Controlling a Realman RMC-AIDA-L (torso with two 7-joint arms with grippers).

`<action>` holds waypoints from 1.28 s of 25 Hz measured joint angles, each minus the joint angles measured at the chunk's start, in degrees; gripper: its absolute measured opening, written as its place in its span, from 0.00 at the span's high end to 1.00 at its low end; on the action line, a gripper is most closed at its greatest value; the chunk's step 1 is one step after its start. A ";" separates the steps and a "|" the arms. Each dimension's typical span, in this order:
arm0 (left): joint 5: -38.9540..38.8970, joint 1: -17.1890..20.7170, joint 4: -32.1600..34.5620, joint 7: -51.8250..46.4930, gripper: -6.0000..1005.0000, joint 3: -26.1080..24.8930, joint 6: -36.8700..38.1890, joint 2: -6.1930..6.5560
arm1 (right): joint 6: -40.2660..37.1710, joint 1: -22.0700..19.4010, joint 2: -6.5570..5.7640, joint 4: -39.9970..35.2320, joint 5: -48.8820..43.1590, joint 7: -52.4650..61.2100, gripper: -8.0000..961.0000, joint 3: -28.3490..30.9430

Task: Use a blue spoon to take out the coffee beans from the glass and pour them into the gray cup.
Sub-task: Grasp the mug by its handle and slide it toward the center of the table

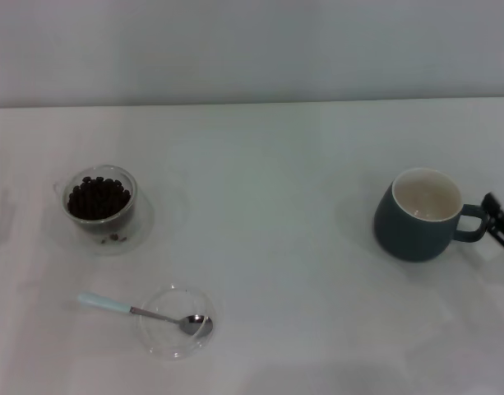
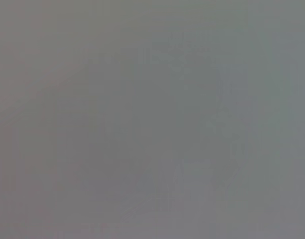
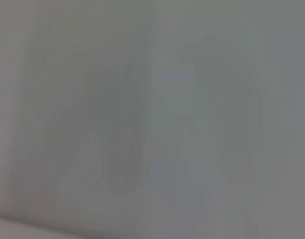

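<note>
On the white surface [image 1: 260, 214], the glass [image 1: 100, 204] of coffee beans [image 1: 98, 197] stands at the left. Nearer, the blue spoon [image 1: 145, 313] rests with its bowl in a shallow clear dish [image 1: 177, 321]. The gray cup [image 1: 423, 216] stands well apart at the right, open room between. The right hand [image 1: 500, 226] is at the right edge, just beside the cup's handle; I cannot tell if it is apart or together. Both wrist views are blank grey.

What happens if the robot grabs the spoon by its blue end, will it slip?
The blue spoon probably pivots: its bowl rests in the clear dish, its handle reaching out over the table. The thin metal stem looks smooth, so it may slide. It seems light and stiff.
</note>
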 joint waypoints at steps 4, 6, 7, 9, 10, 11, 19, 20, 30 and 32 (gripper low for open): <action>0.00 -0.48 0.03 0.04 0.28 0.03 -0.43 0.13 | 2.03 -0.02 0.07 -0.44 -0.04 0.15 0.12 -2.47; 0.00 -0.59 0.03 0.12 0.28 0.03 -0.46 0.17 | 3.45 -0.03 0.08 -0.56 -0.05 0.33 0.13 -2.78; 0.00 -0.74 0.07 0.25 0.28 0.02 -0.49 0.21 | 4.97 -0.04 0.09 -0.58 -0.06 0.59 0.13 -2.84; 0.00 -0.83 0.09 0.29 0.28 0.02 -0.51 0.23 | 5.86 -0.01 0.09 -0.58 -0.06 0.72 0.13 -2.86; -0.01 -0.94 0.15 0.34 0.28 0.03 -0.55 0.24 | 6.80 0.03 0.10 -0.60 -0.07 0.81 0.13 -2.87; 0.00 -0.99 0.23 0.37 0.28 0.05 -0.57 0.24 | 7.96 0.15 0.11 -0.68 -0.08 0.84 0.13 -2.88; -0.36 -0.78 0.79 0.44 0.28 0.01 -0.65 0.24 | 13.62 0.50 0.19 -2.97 0.03 0.71 0.14 -2.93; -0.48 -0.77 0.82 0.45 0.28 -0.03 -0.65 0.24 | 14.23 0.49 0.19 -3.15 0.07 0.66 0.15 -2.92; -0.65 -0.58 0.82 0.56 0.28 -0.17 -0.69 0.24 | 16.24 1.04 0.19 -3.53 0.70 0.40 0.16 -2.38; -0.69 -0.52 0.82 0.56 0.28 -0.17 -0.73 0.24 | 16.64 1.15 0.19 -3.58 0.78 0.51 0.26 -2.33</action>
